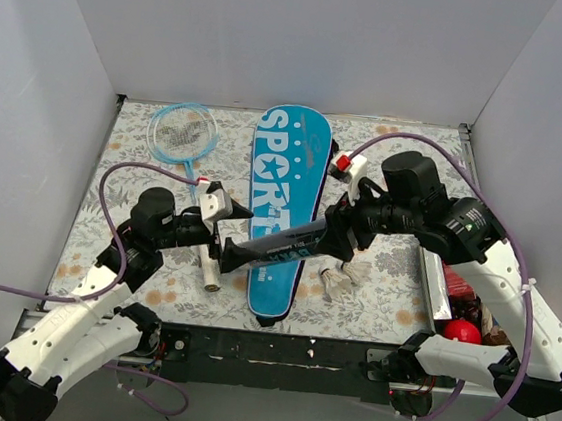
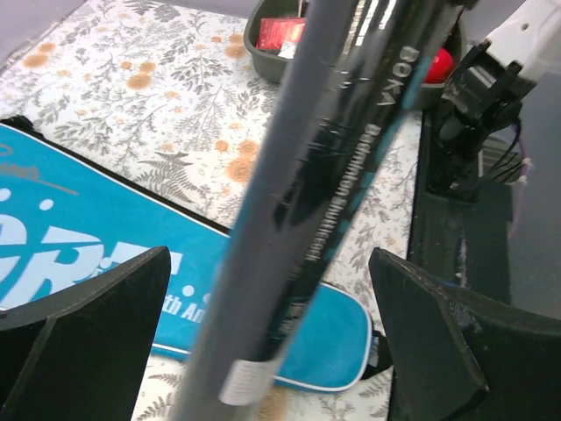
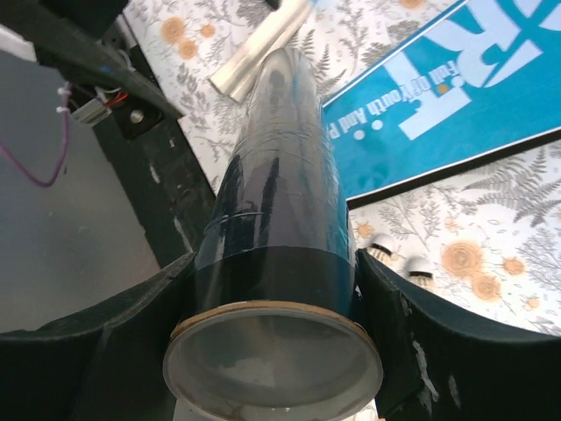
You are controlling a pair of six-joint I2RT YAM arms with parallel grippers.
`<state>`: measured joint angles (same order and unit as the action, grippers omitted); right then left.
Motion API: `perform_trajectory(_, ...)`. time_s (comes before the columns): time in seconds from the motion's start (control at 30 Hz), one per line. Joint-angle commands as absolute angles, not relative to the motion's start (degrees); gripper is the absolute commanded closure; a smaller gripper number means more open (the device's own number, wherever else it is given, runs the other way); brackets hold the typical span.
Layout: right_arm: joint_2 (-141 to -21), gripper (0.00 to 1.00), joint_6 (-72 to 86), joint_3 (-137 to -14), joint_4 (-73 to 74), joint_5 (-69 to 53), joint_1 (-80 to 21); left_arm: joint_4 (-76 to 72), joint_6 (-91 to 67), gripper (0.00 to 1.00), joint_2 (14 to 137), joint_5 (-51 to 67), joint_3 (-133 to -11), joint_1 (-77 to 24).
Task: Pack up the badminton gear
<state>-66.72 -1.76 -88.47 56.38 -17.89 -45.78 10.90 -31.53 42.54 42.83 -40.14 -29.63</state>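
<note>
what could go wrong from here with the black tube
1. Only the right end effector clamps the black cylindrical tube, near one end. The left end effector is open around it, so the long tube might tilt or slip.
2. If dropped, it would likely hit the long blue racket cover or scatter the small white shuttlecocks nearby.

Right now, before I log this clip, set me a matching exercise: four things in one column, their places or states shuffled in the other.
Things:
1. black tube
2. blue cover
3. red ball
4. light-blue racket

Places or states:
A. in the tray at the right edge
B. head toward the far-left corner of the table
C. clamped between the right gripper's fingers
D. flat mid-table, under the tube

Pairs: 1-C; 2-D; 3-A; 4-B
</note>
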Motion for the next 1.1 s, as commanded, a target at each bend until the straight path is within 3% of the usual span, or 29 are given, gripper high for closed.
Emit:
perform_trajectory(0.0,-63.5,0.51,-0.7,-84.9,50.2,-25.6,-45.8,-5.2,-31.0,0.02,41.7,43.7,-35.4,-29.8)
perform_trajectory(0.5,-68.0,0.52,-3.2,-85.1,48.7,-29.1,-46.0,-7.9,-35.6,0.02,47.9,63.5,-37.8,-32.2)
perform_trajectory(1.07,-70.6,0.51,-3.7,-90.3,49.2,-31.1,-48.7,2.8,-28.2,0.02,59.2,56.1,-46.4,-38.2)
